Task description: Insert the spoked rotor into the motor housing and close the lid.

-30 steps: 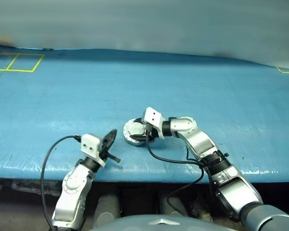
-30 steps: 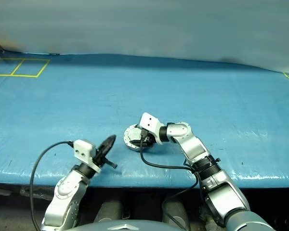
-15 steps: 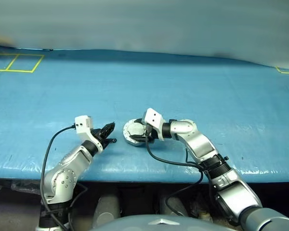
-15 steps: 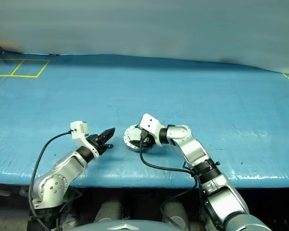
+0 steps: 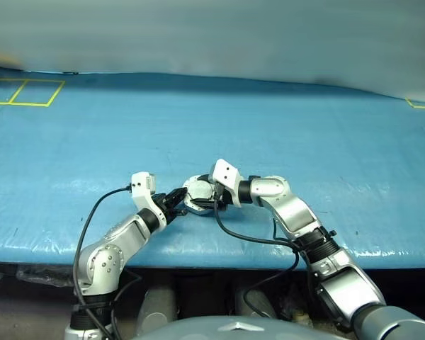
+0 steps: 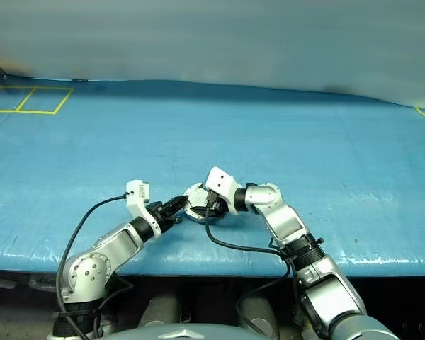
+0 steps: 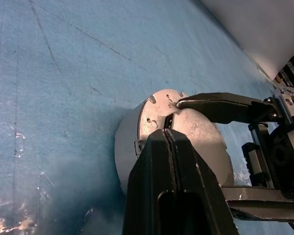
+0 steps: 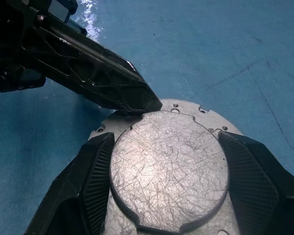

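The motor housing point(image 5: 196, 191) sits near the blue table's front edge with the lid point(image 8: 169, 161) down over it, plain grey face and raised circle up. My right gripper point(image 8: 166, 147) reaches in from the right, and its two black fingers point(image 8: 95, 171) press on either side of the lid's raised circle. My left gripper point(image 5: 180, 199) comes in from the left, shut and holding nothing, with its tip point(image 7: 165, 132) at the lid's rim. The housing's silver wall point(image 7: 125, 152) shows below that tip. The spoked rotor is hidden.
Blue cover point(image 5: 269, 120) spreads over the whole table. Yellow tape squares point(image 5: 25, 92) lie at the far back left. The table's front edge point(image 5: 219, 256) runs just below the housing. A black cable point(image 5: 251, 239) hangs from my right wrist.
My left arm has swung right toward the housing and its wrist has rolled; its shut tip now meets the lid's rim. The right gripper and the housing have stayed put.
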`<state>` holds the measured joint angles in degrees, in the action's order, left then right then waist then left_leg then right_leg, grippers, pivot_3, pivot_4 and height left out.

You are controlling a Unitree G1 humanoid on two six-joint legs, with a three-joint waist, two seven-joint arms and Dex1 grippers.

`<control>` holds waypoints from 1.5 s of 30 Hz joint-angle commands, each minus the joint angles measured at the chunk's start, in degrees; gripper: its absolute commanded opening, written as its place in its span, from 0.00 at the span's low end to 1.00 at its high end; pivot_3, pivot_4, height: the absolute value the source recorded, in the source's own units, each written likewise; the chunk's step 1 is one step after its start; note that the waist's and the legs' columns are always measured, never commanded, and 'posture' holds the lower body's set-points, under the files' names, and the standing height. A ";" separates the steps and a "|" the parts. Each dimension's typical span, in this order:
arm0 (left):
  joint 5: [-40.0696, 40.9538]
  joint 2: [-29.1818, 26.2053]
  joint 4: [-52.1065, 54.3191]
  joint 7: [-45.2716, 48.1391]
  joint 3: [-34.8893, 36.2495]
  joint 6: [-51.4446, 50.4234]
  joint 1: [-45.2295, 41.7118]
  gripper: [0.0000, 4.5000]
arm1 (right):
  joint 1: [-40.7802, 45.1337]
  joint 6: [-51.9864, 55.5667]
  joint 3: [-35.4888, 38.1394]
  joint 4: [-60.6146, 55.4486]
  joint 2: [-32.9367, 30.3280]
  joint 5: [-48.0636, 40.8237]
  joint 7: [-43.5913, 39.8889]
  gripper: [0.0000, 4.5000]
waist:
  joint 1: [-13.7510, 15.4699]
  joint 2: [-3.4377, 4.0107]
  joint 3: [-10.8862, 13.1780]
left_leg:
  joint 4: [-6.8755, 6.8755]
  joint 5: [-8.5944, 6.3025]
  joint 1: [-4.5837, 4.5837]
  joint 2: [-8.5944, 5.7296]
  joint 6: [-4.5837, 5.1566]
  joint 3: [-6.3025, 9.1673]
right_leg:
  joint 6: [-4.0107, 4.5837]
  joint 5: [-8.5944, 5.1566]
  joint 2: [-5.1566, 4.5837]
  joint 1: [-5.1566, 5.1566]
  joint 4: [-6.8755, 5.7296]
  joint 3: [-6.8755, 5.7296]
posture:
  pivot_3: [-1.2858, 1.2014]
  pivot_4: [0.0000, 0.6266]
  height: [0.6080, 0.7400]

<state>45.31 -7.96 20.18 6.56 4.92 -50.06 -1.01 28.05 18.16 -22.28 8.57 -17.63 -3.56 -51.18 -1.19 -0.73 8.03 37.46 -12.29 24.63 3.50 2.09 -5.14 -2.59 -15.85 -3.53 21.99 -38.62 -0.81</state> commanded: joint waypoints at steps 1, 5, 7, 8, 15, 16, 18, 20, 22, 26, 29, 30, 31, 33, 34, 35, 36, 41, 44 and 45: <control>-1.27 0.31 -0.05 -1.22 -0.82 -1.03 -0.44 0.00 | -0.51 1.34 -0.87 0.77 -0.28 1.26 0.12 0.68 | 0.03 0.00 0.00 | 0.00 0.00 0.00 0.00 0.00 0.01 | 0.00 0.00 -0.01 0.00 0.00 -0.01 | 0.52 0.24 1.00; -0.92 0.91 -0.58 -1.45 -0.94 -1.78 -0.81 0.00 | -0.53 1.64 -0.78 0.78 -0.34 1.47 0.41 0.68 | 0.05 0.00 0.00 | -0.01 -0.02 -0.06 0.00 -0.03 0.03 | 0.02 -0.01 -0.25 0.09 0.07 -0.01 | 0.52 0.24 1.00; -1.17 0.93 -0.80 -1.49 -1.36 -2.15 -1.09 0.00 | -0.60 2.75 -0.40 0.51 -0.51 0.96 0.15 0.68 | 0.06 0.00 0.00 | -0.01 -0.04 -0.06 0.00 -0.07 0.04 | 0.03 0.00 -0.32 0.08 0.08 -0.02 | 0.52 0.24 1.00; -1.27 0.91 -0.88 -1.47 -1.50 -2.23 -1.23 0.00 | -0.62 3.64 -0.19 0.22 -0.64 0.49 -0.26 0.68 | 0.08 0.00 0.00 | -0.01 -0.07 -0.06 0.00 -0.11 0.05 | 0.03 0.00 -0.34 0.08 0.08 -0.03 | 0.52 0.24 1.00; -1.74 0.80 -1.24 -0.80 -1.11 -2.45 -1.88 0.00 | -2.66 6.65 2.23 -6.28 -3.31 0.52 1.92 1.00 | 0.68 0.00 0.00 | -0.22 -0.10 0.01 -0.03 -0.18 0.11 | 0.16 0.06 -0.47 0.06 0.44 -0.04 | 0.52 0.24 1.00; -1.84 0.75 -1.26 -0.69 -1.01 -2.47 -1.91 0.00 | -3.05 7.17 2.75 -7.41 -3.73 0.15 2.14 1.00 | 0.71 0.00 0.00 | -0.28 -0.11 0.05 -0.06 -0.17 0.12 | 0.16 0.07 -0.50 0.06 0.54 -0.06 | 0.52 0.24 1.00; -2.04 0.64 -1.32 -0.48 -0.93 -2.44 -1.93 0.00 | -4.08 8.26 3.94 -10.13 -5.27 -0.50 2.19 1.00 | 0.68 0.00 0.00 | -0.39 -0.12 0.08 -0.12 -0.11 0.12 | 0.16 0.07 -0.55 0.04 0.73 -0.07 | 0.52 0.24 1.00; -2.27 0.58 -1.37 -0.30 -0.94 -2.40 -1.95 0.00 | -4.89 9.42 4.79 -12.33 -6.46 -1.20 1.98 1.00 | 0.77 0.00 0.00 | -0.43 -0.10 0.12 -0.15 0.00 0.13 | 0.16 0.07 -0.58 0.03 0.82 -0.09 | 0.52 0.24 1.00; -2.54 0.55 -1.44 -0.10 -1.06 -2.28 -2.04 0.00 | -6.14 11.24 6.00 -15.66 -7.97 -2.82 1.47 1.00 | 0.69 0.01 0.00 | -0.44 -0.12 0.13 -0.16 0.04 0.12 | 0.17 0.06 -0.59 0.02 0.86 -0.09 | 0.52 0.24 1.00; -3.10 0.52 -1.63 0.45 -1.41 -1.94 -2.22 0.00 | -9.11 15.44 10.25 -23.40 -10.16 -7.38 1.52 1.00 | 0.85 0.00 0.01 | -0.45 -0.13 0.21 -0.16 0.06 0.14 | 0.17 0.06 -0.60 0.02 0.88 -0.11 | 0.52 0.24 1.00; -3.57 0.64 -1.61 0.95 -1.78 -1.59 -2.24 0.00 | -11.30 20.65 15.21 -27.72 -8.66 -11.77 4.79 1.00 | 0.75 0.00 0.01 | -0.45 -0.12 0.31 -0.15 0.05 0.13 | 0.17 0.06 -0.58 -0.03 0.85 -0.09 | 0.52 0.24 1.00; -3.65 0.72 -1.57 1.08 -1.82 -1.51 -2.26 0.00 | -11.92 22.40 16.53 -28.57 -7.73 -12.97 6.27 1.00 | 0.74 0.00 0.01 | -0.45 -0.12 0.32 -0.15 0.05 0.15 | 0.17 0.06 -0.57 -0.02 0.85 -0.11 | 0.52 0.24 1.00; -3.74 0.76 -1.54 1.25 -1.89 -1.38 -2.30 0.00 | -12.63 24.94 18.23 -29.32 -6.05 -14.68 8.32 1.00 | 0.75 0.00 0.01 | -0.45 -0.12 0.32 -0.13 0.05 0.15 | 0.17 0.06 -0.56 -0.02 0.86 -0.11 | 0.52 0.24 1.00; -3.94 0.76 -1.33 1.45 -2.08 -1.05 -2.33 0.00 | -14.23 32.02 21.27 -30.56 -1.58 -17.43 14.02 1.00 | 0.76 0.00 0.01 | -0.47 -0.12 0.35 -0.14 0.05 0.16 | 0.17 0.06 -0.55 -0.02 0.86 -0.10 | 0.52 0.24 1.00; -4.02 0.76 -1.25 1.50 -2.13 -0.92 -2.33 0.00 | -14.86 34.81 22.17 -31.01 0.25 -17.99 16.63 1.00 | 0.77 0.00 0.01 | -0.47 -0.12 0.37 -0.13 0.05 0.16 | 0.17 0.06 -0.55 -0.01 0.87 -0.11 | 0.52 0.24 1.00; -4.10 0.75 -1.21 1.61 -2.17 -0.85 -2.39 0.00 | -15.44 38.47 23.60 -31.05 3.41 -18.00 20.78 1.00 | 0.81 0.00 0.01 | -0.47 -0.12 0.40 -0.14 0.05 0.16 | 0.17 0.06 -0.55 0.01 0.86 -0.11 | 0.52 0.24 1.00; -4.24 0.72 -1.15 1.78 -2.21 -0.81 -2.43 0.00 | -16.01 41.54 24.82 -31.16 6.12 -18.57 23.70 1.00 | 0.80 0.00 0.01 | -0.47 -0.12 0.44 -0.14 0.04 0.16 | 0.16 0.06 -0.55 0.05 0.86 -0.12 | 0.52 0.24 1.00; -5.02 0.34 -1.27 2.59 -2.33 -0.60 -2.77 0.00 | -16.18 51.94 32.77 -32.17 18.64 -26.18 30.90 1.00 | 0.74 0.02 0.01 | -0.41 -0.10 0.68 -0.14 0.03 0.16 | 0.11 0.09 -0.54 0.33 0.79 -0.12 | 0.52 0.24 1.00; -5.25 0.08 -1.37 3.05 -2.17 -0.52 -2.91 0.00 | -15.04 56.27 37.42 -32.01 23.17 -29.89 33.94 1.00 | 0.75 0.03 0.02 | -0.40 -0.09 0.76 -0.14 0.04 0.17 | 0.10 0.10 -0.51 0.56 0.80 -0.16 | 0.52 0.24 1.00; -5.36 0.00 -1.42 3.19 -2.13 -0.45 -2.96 0.00 | -14.66 57.78 39.12 -31.71 24.59 -31.19 34.94 1.00 | 0.76 0.03 0.02 | -0.39 -0.09 0.82 -0.16 0.05 0.17 | 0.07 0.11 -0.51 0.57 0.80 -0.18 | 0.52 0.24 1.00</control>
<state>40.88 -7.50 19.05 9.64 3.35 -50.53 -3.86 12.70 74.04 13.92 -20.97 4.73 -31.99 -17.68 -0.43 -0.69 8.04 37.09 -12.35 25.50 3.28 2.19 -4.95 -2.54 -15.73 -4.05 22.54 -37.81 -1.03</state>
